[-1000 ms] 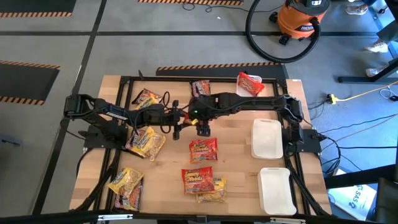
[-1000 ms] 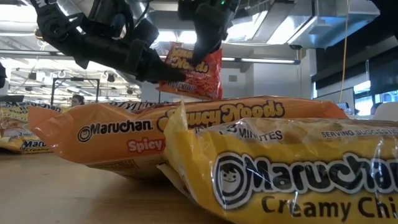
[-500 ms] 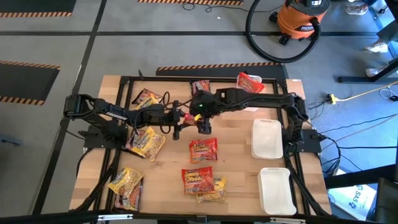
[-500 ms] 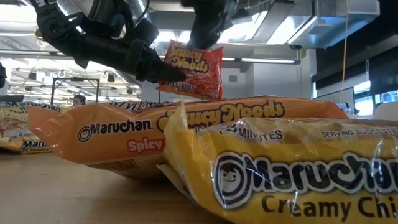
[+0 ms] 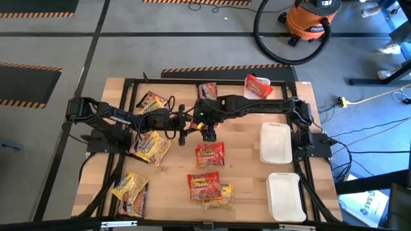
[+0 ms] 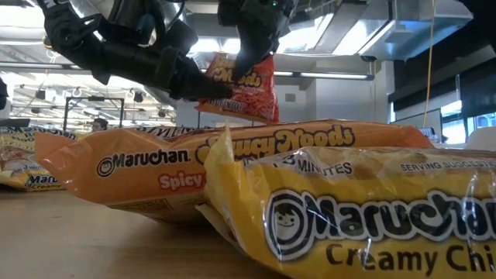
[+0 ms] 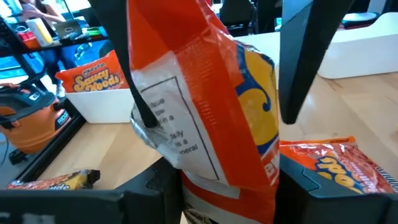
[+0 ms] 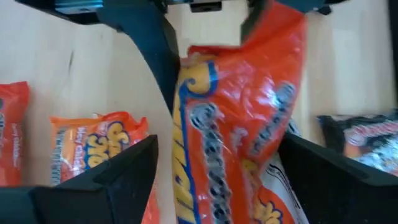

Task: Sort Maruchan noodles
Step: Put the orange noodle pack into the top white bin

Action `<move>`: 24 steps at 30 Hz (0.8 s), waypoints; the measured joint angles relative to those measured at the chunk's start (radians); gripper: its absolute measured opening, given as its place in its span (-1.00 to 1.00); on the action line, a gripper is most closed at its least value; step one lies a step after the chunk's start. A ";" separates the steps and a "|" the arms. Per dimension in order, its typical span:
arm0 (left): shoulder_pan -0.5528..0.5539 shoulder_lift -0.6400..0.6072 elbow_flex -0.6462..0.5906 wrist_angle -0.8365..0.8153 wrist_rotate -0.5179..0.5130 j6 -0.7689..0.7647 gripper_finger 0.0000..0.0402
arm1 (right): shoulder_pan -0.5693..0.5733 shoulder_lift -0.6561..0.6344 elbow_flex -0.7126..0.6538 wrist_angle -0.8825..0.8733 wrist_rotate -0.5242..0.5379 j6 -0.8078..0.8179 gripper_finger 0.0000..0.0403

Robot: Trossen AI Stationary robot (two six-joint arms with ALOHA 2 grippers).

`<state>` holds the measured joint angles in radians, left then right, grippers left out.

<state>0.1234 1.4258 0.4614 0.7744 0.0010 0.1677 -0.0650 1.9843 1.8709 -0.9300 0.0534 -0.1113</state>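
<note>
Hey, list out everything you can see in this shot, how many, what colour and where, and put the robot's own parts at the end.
red shiny plastic noodle packets: four; two flat mid-table, one in the far tray, one held up between the arms
yellow plastic noodle packets: at least three; left and near side
dark brown plastic noodle packets: about three; far edge, near left corner
white rectangular foam trays: three; two bare on the right, one far right
wooden table: one, light brown
orange shop vacuum with black hose: one; on the floor beyond the table
left gripper: jaws shut on the held red packet
right gripper: jaws open either side of that packet
</note>
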 joint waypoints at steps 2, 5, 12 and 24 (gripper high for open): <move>-0.001 0.000 0.001 0.007 -0.003 0.004 -0.21 | 0.000 -0.023 0.000 -0.004 0.025 0.001 0.58; 0.000 -0.002 0.002 0.008 -0.009 0.015 -0.21 | -0.001 -0.048 0.000 0.000 0.044 0.008 0.58; -0.001 -0.002 0.002 -0.001 -0.007 0.019 -0.21 | -0.001 -0.037 0.002 -0.007 0.018 0.028 0.58; -0.006 -0.001 0.001 0.005 -0.010 0.019 -0.21 | 0.000 0.019 0.001 0.003 -0.030 0.021 0.75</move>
<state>0.1169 1.4250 0.4621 0.7795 -0.0090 0.1864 -0.0650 2.0038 1.8722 -0.9274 0.0239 -0.0905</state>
